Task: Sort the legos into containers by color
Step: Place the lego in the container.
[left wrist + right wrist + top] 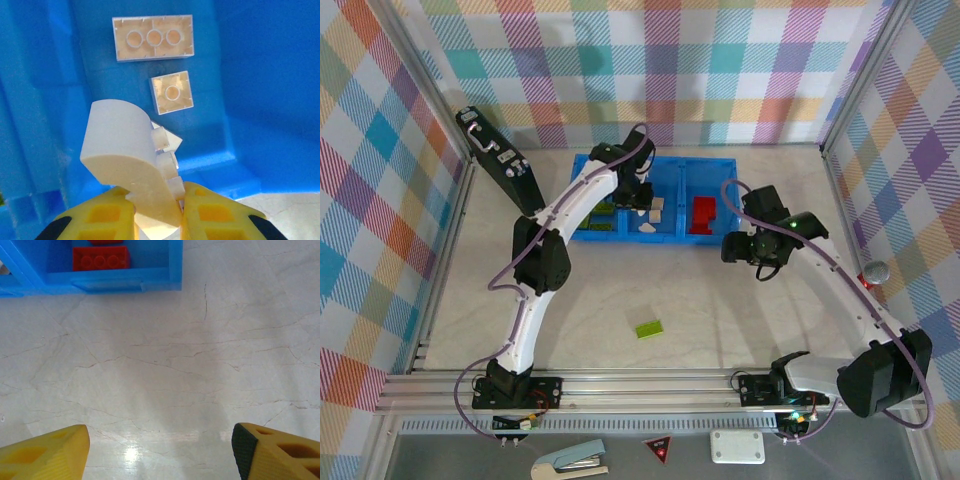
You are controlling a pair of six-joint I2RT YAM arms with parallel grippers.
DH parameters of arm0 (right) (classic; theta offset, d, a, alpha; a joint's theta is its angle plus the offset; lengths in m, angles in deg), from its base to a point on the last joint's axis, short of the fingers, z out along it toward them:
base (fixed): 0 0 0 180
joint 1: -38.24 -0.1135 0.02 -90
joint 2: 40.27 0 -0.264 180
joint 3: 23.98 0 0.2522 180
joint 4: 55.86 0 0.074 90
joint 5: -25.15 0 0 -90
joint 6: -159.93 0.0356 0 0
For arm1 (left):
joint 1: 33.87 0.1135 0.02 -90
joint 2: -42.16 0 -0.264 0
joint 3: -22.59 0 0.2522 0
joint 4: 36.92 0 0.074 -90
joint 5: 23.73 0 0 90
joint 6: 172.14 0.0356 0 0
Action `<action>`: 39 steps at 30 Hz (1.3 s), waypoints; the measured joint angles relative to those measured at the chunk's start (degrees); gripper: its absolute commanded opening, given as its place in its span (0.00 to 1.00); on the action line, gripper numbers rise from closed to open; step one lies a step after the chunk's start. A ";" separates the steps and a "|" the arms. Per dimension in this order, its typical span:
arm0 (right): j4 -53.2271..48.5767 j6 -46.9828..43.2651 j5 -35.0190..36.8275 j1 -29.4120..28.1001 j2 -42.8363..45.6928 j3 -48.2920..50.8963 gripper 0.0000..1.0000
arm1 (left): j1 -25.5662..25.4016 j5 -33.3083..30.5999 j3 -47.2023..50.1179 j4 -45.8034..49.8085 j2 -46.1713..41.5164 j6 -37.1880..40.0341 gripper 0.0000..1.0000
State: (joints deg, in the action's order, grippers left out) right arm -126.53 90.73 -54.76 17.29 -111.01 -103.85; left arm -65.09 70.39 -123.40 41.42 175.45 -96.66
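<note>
The blue tray (665,160) has three containers side by side: green legos (603,218) on the left, cream ones (651,213) in the middle, red ones (703,213) on the right. My left gripper (157,200) is shut on a cream lego with a curved face (122,150), hanging over the middle container (260,75) above two cream legos (153,37) lying studs down. One lime green lego (649,328) lies alone on the table. My right gripper (160,450) is open over bare table, just right of the tray (115,280), near a red lego (101,259).
A black case (500,165) leans at the back left beside the tray. Checked walls close in the table on three sides. Below the front rail lie a stapler-like tool (570,463), a red triangle sticker (659,449) and a white box (737,446).
</note>
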 measured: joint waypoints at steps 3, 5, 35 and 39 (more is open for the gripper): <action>0.00 0.00 0.00 0.00 0.15 0.02 0.76 | -0.48 -0.55 -0.04 -0.17 1.29 0.00 0.22; 0.00 0.00 0.00 0.00 0.35 0.22 0.76 | -0.90 -0.79 -0.04 -0.09 2.10 -0.02 0.23; 0.35 0.26 -1.53 0.00 1.95 1.88 0.76 | -2.19 -1.75 0.96 -0.20 2.80 -1.05 0.35; 0.57 0.44 -1.79 0.00 1.90 1.95 0.76 | -2.84 -1.62 5.68 -0.42 -1.16 -0.92 0.35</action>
State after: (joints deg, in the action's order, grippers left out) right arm -125.96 91.16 -56.55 17.29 -109.11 -101.90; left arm -67.94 68.77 -117.71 41.01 174.29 -97.58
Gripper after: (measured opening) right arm 0.758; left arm 0.352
